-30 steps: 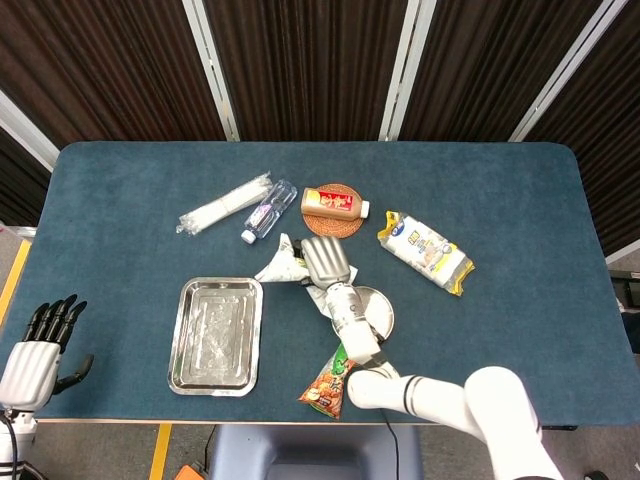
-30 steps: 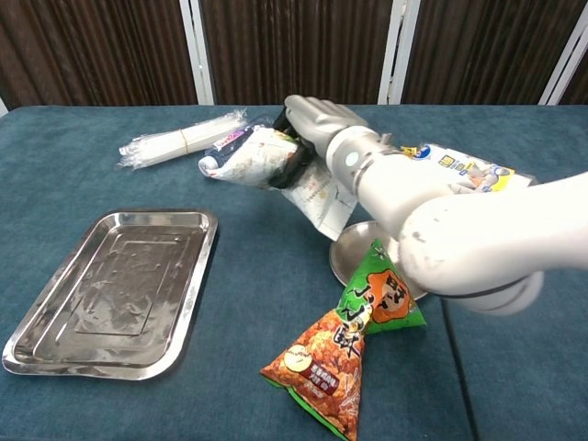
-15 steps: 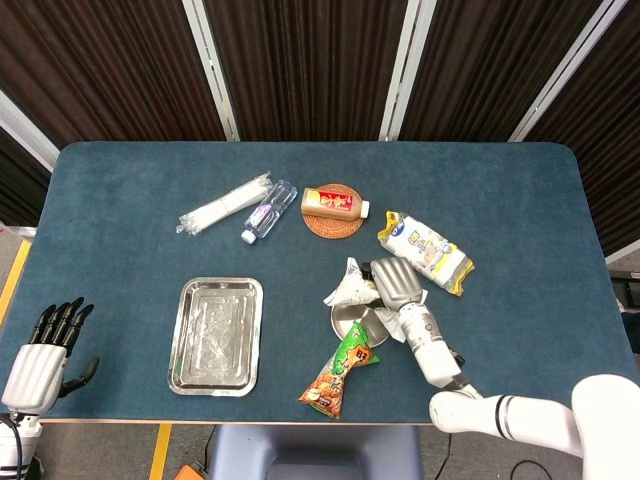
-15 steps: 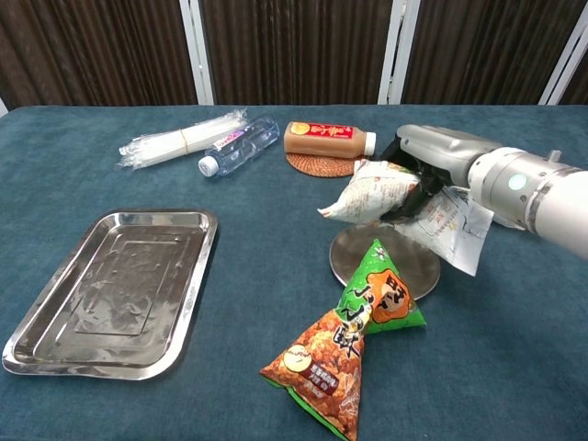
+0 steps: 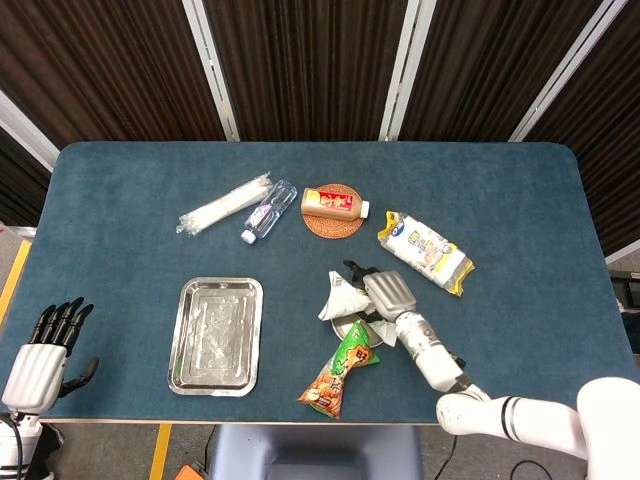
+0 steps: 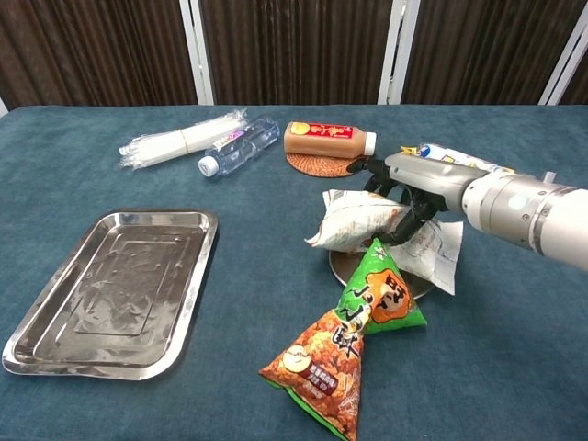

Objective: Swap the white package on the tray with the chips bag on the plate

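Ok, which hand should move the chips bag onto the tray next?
Probably the right hand, now that it has let go of the white package on the plate. The chips bag lies just beside it. The left hand sits idle at the table's near left corner, left of the tray.

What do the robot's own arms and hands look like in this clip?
The right hand has a silver-grey metallic back and black fingers, on a glossy white arm with a black ring band. The left hand has a white back and black fingers.

Bare tray (image 6: 110, 285); chips bag (image 6: 344, 344) against crowded plate (image 6: 342, 266).
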Robot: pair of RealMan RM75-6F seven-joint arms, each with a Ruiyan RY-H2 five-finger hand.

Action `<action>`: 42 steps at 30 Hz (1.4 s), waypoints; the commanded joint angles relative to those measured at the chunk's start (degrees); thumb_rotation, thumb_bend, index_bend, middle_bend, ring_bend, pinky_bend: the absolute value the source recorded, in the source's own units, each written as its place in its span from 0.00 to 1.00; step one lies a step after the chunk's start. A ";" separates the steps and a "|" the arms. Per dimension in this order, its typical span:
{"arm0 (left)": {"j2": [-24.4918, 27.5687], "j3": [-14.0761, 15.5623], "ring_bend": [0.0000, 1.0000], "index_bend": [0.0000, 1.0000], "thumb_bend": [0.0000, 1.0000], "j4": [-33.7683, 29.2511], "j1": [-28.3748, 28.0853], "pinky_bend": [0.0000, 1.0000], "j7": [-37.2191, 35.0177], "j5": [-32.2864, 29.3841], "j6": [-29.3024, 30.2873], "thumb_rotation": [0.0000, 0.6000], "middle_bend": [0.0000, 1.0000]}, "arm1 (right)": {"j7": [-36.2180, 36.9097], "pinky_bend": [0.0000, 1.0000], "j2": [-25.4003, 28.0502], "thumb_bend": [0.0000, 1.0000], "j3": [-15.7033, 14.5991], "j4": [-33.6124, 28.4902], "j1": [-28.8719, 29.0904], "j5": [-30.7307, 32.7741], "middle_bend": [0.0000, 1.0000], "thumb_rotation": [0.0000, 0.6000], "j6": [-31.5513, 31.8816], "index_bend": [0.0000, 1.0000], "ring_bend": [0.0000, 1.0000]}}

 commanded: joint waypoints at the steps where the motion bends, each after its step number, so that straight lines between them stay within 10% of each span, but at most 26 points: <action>1: 0.06 0.00 0.00 0.00 0.36 -0.09 0.03 0.04 0.07 0.09 0.14 1.00 0.00 | 1.47 0.08 2.05 0.29 0.08 -2.36 -0.38 0.14 0.13 1.00 -1.31 0.00 0.08; 10: 0.49 0.73 0.00 0.00 0.36 -1.99 0.77 0.04 2.30 1.66 1.84 1.00 0.00 | 9.75 0.00 12.35 0.17 -0.92 -14.24 -6.89 -10.32 0.00 1.00 4.79 0.00 0.00; 19: 0.53 5.00 0.00 0.00 0.37 -6.90 -0.81 0.04 -2.31 9.18 1.20 1.00 0.00 | 10.26 0.00 20.33 0.17 -15.81 -12.77 -25.21 -35.96 0.00 1.00 29.57 0.00 0.00; 30: 1.10 8.06 0.00 0.00 0.36 -27.00 -14.09 0.06 -5.60 14.38 -19.50 1.00 0.00 | 14.78 0.00 24.43 0.17 -16.86 -9.51 -36.01 -39.77 0.00 1.00 44.30 0.00 0.00; 42: -16.47 -4.10 0.00 0.00 0.37 -33.79 -24.91 0.06 8.53 -5.48 -38.35 1.00 0.00 | 22.71 0.00 30.71 0.17 -14.90 -12.54 -36.23 -36.02 0.00 1.00 38.71 0.00 0.00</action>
